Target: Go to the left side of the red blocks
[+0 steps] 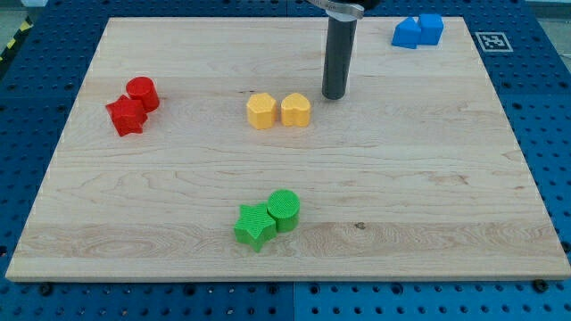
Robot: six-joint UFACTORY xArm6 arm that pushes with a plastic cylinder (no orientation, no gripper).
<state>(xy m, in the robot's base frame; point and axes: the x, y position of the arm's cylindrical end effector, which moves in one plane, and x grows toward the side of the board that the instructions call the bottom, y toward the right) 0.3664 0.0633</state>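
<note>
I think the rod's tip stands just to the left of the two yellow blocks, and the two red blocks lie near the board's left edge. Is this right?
Not quite. In the camera view, my tip stands just to the right of the two yellow blocks, not the left. The two red blocks do lie near the board's left edge.

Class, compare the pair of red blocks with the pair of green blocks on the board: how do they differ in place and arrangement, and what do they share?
The red blocks sit near the view's left edge; the green blocks sit low, near the middle. In the red pair the round block lies upper right of the star-like one; the green pair is arranged likewise. The red pair is farther from my tip. Both pairs touch and hold one round and one star-like block.
</note>
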